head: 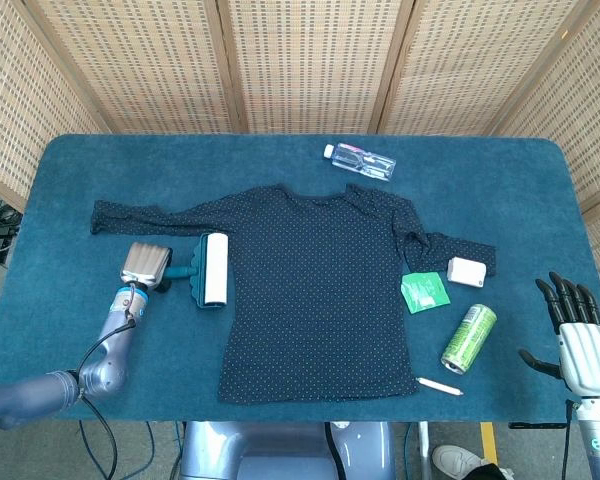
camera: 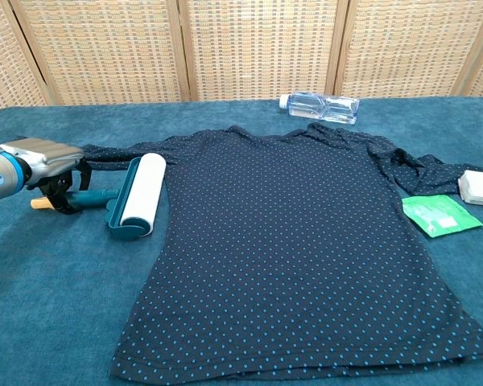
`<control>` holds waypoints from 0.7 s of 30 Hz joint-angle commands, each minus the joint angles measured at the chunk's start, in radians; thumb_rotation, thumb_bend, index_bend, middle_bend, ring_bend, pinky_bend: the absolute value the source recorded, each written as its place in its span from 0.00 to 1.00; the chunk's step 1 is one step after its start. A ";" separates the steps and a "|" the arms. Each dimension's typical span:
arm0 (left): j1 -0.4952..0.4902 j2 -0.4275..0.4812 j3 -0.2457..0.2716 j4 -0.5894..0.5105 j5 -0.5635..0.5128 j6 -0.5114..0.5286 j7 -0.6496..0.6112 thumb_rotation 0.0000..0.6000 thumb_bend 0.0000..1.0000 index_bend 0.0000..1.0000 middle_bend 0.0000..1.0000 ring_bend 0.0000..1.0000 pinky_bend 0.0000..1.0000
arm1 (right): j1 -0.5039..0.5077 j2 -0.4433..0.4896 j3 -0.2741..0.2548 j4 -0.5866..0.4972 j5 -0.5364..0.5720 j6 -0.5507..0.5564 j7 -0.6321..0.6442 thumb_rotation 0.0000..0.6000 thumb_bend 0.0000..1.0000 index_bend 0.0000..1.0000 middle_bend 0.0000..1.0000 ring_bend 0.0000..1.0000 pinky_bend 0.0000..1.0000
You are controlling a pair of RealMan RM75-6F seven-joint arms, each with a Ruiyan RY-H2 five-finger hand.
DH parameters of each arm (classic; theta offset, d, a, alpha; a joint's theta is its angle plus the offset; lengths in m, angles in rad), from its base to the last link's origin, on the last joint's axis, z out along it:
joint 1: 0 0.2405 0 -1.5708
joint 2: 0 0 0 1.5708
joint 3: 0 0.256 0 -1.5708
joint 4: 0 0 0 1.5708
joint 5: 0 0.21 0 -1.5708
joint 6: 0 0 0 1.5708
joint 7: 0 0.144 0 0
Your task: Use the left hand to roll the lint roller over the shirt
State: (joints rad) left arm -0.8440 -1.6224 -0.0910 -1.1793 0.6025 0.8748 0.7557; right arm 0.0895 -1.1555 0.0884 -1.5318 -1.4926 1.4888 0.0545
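A dark blue polka-dot shirt lies flat in the middle of the blue table. The lint roller has a white roll in a teal frame and lies at the shirt's left edge, just under the left sleeve. Its teal handle points left. My left hand sits low over that handle with dark fingers reaching down around it; whether they grip it is unclear. My right hand hovers at the table's near right corner, fingers spread, holding nothing.
A water bottle lies behind the shirt collar. By the right sleeve are a green packet and a white box. A green can and a pencil lie at the front right.
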 commanded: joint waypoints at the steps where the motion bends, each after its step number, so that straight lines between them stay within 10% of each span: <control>1: 0.001 -0.010 -0.003 0.007 0.012 0.012 -0.006 1.00 0.85 0.82 0.74 0.64 0.67 | -0.001 0.000 0.000 -0.001 -0.003 0.005 0.003 1.00 0.08 0.00 0.00 0.00 0.00; 9: -0.004 0.097 -0.020 -0.159 0.137 0.079 -0.023 1.00 0.94 0.88 0.74 0.64 0.67 | -0.004 0.001 0.004 0.003 -0.006 0.017 0.019 1.00 0.08 0.00 0.00 0.00 0.00; 21: -0.097 0.241 -0.051 -0.429 -0.018 0.092 0.140 1.00 0.93 0.89 0.74 0.64 0.67 | -0.008 0.014 0.009 0.006 0.010 0.012 0.050 1.00 0.08 0.00 0.00 0.00 0.00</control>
State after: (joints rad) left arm -0.9079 -1.4032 -0.1305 -1.5728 0.6421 0.9617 0.8572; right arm 0.0811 -1.1420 0.0972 -1.5272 -1.4838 1.5023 0.1032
